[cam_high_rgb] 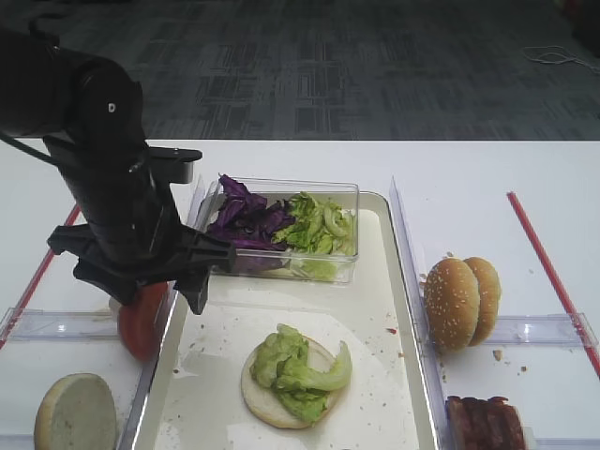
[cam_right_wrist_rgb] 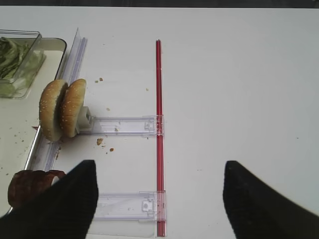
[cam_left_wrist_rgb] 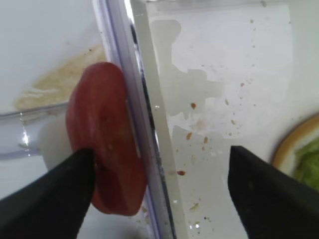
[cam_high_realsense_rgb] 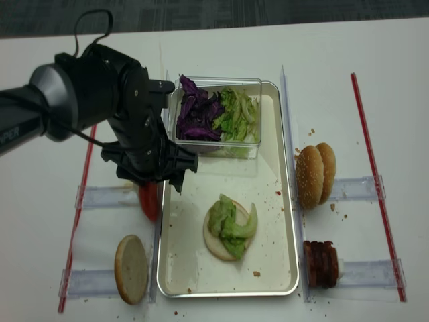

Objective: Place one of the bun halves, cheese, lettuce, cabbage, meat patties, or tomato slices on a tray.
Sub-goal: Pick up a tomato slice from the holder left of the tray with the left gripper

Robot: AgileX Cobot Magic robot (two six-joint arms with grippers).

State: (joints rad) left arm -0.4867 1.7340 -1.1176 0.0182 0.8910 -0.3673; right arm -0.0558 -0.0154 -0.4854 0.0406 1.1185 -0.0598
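A red tomato slice (cam_left_wrist_rgb: 107, 144) stands on edge just outside the left rim of the cream tray (cam_high_rgb: 375, 281). My left gripper (cam_left_wrist_rgb: 159, 199) is open and straddles the slice and the rim. One finger (cam_left_wrist_rgb: 45, 199) is at the slice's outer face, the other over the tray floor. From above, the gripper (cam_high_realsense_rgb: 159, 184) hangs over the tomato slice (cam_high_realsense_rgb: 149, 201). A bun half (cam_high_rgb: 262, 398) topped with lettuce (cam_high_rgb: 295, 366) lies on the tray. My right gripper (cam_right_wrist_rgb: 159, 199) is open over bare table, holding nothing. No cheese is in view.
A clear box (cam_high_rgb: 347, 192) at the tray's far end holds purple cabbage (cam_high_rgb: 246, 220) and lettuce (cam_high_rgb: 319, 225). A pale bun half (cam_high_rgb: 75, 412) lies at front left. Sesame buns (cam_high_rgb: 461, 302) and patties (cam_high_rgb: 483, 422) stand in clear racks right of the tray. A red line (cam_right_wrist_rgb: 158, 99) crosses the table.
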